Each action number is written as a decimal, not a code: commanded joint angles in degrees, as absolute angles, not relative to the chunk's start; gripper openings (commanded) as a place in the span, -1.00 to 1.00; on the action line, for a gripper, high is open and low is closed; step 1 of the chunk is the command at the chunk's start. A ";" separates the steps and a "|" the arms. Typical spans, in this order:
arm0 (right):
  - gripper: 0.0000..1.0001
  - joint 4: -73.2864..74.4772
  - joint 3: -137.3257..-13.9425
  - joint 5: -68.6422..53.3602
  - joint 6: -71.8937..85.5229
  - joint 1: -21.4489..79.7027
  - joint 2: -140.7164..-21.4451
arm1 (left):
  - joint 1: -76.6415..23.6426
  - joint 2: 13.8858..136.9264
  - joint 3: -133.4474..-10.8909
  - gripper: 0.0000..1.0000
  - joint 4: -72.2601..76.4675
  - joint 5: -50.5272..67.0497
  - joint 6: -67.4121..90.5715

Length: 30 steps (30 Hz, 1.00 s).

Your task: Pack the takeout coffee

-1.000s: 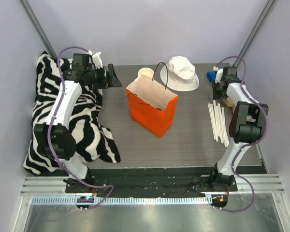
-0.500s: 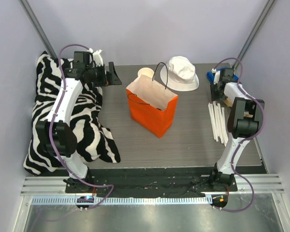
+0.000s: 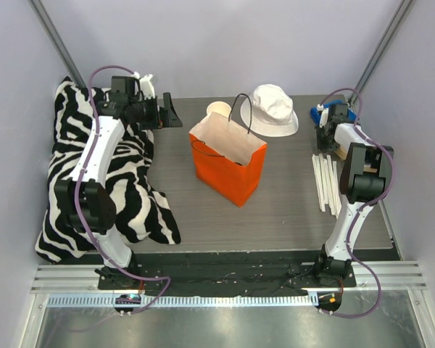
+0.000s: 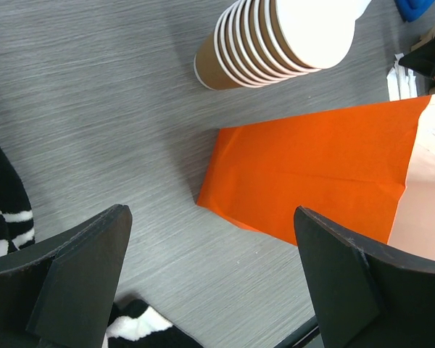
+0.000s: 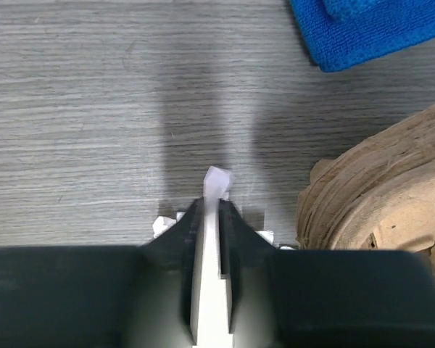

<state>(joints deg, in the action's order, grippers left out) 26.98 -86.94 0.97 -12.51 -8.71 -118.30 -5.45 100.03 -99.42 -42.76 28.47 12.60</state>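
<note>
moved: right arm [image 3: 364, 174] elbow drew inward, toward the table's [image 3: 290, 210] far edge.
right gripper [image 5: 216, 210]: pinching a white straw [image 5: 217, 177], right edge.
left gripper [image 4: 210, 239]: wide open, empty, far left corner.
coffee: lidded cup not visible.
risk: thin straw slipping or buckling.

A grey wood desk [image 3: 290, 210] holds an orange paper bag [image 3: 228, 170] standing in the middle. Behind it are a stack of brown paper cups [image 4: 275, 36] and a white cloth hat [image 3: 274, 110]. A zebra-striped blanket [image 3: 130, 196] lies on the left. Long white paper straws [image 3: 326, 185] and a blue cloth [image 5: 370, 29] lie on the right.
</note>
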 commanded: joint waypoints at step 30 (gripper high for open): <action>-0.77 42.70 -89.39 -12.65 -7.73 -7.38 -89.37 | -5.10 96.33 -97.74 0.99 -38.85 32.52 12.57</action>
<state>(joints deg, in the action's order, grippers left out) 37.04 -88.60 -10.74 -5.76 -8.32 -88.66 -5.43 99.90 -99.22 -42.41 29.91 11.73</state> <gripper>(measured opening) 0.049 0.995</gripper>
